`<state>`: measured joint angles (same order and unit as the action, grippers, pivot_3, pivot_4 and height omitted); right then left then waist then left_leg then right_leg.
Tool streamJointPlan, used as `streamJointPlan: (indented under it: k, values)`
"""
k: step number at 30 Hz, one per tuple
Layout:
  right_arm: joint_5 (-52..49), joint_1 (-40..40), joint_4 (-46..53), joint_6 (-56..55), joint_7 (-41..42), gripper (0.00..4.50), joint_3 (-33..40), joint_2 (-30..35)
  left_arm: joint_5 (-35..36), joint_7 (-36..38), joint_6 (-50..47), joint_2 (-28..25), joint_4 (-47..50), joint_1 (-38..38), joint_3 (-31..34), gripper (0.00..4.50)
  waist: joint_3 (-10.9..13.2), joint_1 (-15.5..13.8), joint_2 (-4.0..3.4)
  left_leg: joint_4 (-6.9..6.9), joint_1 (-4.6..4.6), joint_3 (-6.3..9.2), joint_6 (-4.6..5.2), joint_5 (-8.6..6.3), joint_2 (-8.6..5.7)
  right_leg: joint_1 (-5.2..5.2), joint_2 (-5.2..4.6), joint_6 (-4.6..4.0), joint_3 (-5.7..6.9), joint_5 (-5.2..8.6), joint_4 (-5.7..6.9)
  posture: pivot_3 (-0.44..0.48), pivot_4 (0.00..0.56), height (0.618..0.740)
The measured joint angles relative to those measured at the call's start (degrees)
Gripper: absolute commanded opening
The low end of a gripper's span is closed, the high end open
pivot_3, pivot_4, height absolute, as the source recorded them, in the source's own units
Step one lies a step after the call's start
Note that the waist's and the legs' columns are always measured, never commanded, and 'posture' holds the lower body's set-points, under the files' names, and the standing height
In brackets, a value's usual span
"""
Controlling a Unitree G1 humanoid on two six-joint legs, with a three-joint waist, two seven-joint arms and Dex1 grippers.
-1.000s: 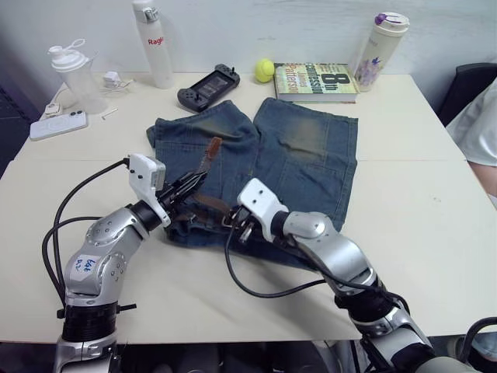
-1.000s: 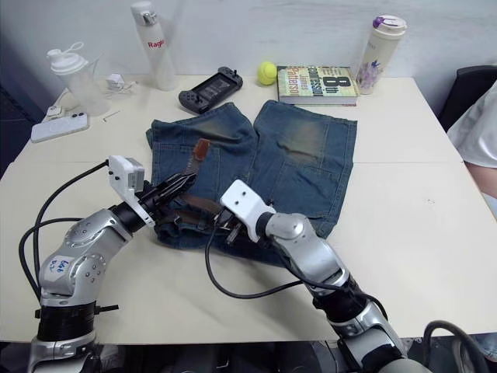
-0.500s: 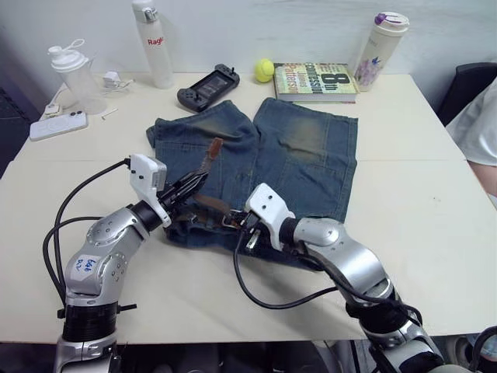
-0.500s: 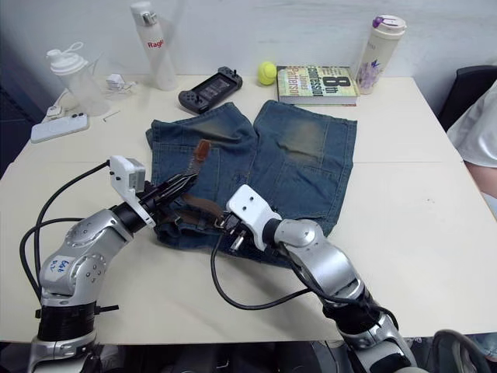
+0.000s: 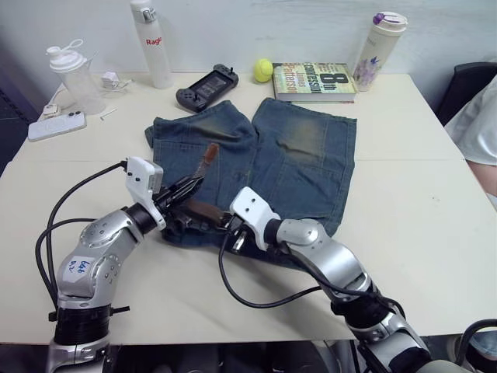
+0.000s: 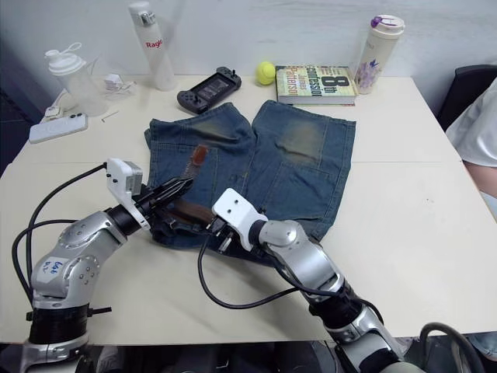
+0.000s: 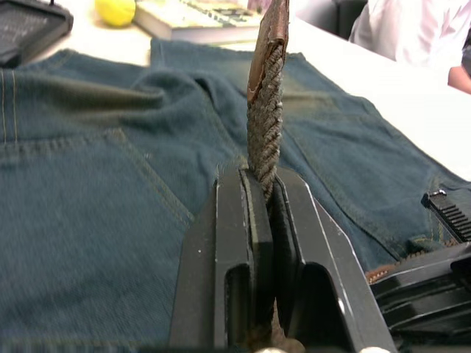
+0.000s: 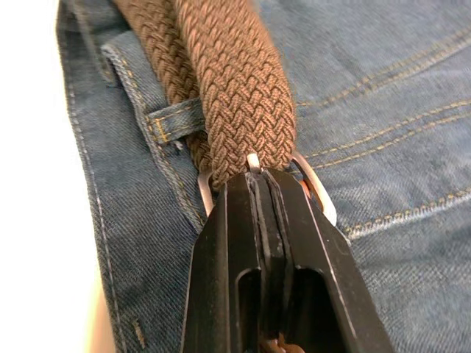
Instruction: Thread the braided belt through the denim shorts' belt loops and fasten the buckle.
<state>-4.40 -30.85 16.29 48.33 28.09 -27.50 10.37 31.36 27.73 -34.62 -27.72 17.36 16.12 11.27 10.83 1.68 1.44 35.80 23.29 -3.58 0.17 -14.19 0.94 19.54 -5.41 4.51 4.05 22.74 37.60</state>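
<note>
The denim shorts (image 5: 303,148) lie flat on the table, waistband towards me. My left gripper (image 5: 186,189) is shut on the braided belt (image 7: 265,110) near its free tail, and the tip stands up over the left leg. My right gripper (image 8: 257,180) is shut on the buckle (image 8: 315,195), its silver frame showing on both sides of the fingers at the waistband. Beside it a belt loop (image 8: 173,118) crosses over one strand of the braid. A short brown stretch of belt runs along the waistband between the two grippers.
Along the far edge stand a white bottle (image 5: 151,43), a shaker (image 5: 74,74), a phone (image 5: 53,126), a game controller (image 5: 206,85), a tennis ball (image 5: 262,71), a book (image 5: 314,80) and a tumbler (image 5: 369,50). A person's white sleeve (image 5: 477,124) is at the right.
My right gripper, still holding the buckle end, has shifted a little left along the waistband, closer to the left gripper. The left gripper keeps its hold on the belt tail.
</note>
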Motion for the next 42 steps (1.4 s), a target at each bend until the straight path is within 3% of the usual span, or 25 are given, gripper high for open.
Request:
streamJointPlan:
  k: [21, 28, 42]
  values:
    - [0.38, -1.49, -0.16, 1.88, -0.96, 0.02, 0.12, -0.54, 0.96, 1.81, -2.88, -2.15, 0.17, 1.81, 0.07, 0.00, 0.00, -0.03, 0.00, -0.06, 0.00, -0.01, -0.01, 0.01, -0.01, 0.03, -0.01, 0.00, 0.00, 0.00, -0.01, 0.000, 0.150, 0.740]
    - [-0.49, -1.67, 3.82, 3.54, 0.75, 0.02, 0.58, 0.57, 0.95, 1.83, -2.70, -1.96, 0.06, 2.49, 0.08, 0.00, 0.00, -0.03, 0.00, -0.09, 0.01, -0.01, -0.01, 0.01, -0.01, 0.04, -0.01, 0.00, 0.00, 0.00, -0.03, 0.000, 0.150, 0.740]
    - [0.48, -1.46, -1.21, 0.73, -0.27, 0.02, 0.84, 0.28, 0.94, 1.73, -2.33, -1.40, 0.07, 2.49, 0.08, 0.00, 0.00, -0.01, 0.00, -0.08, 0.00, -0.01, -0.01, 0.01, -0.01, 0.03, 0.00, 0.00, 0.00, 0.00, -0.03, 0.000, 0.150, 0.740]
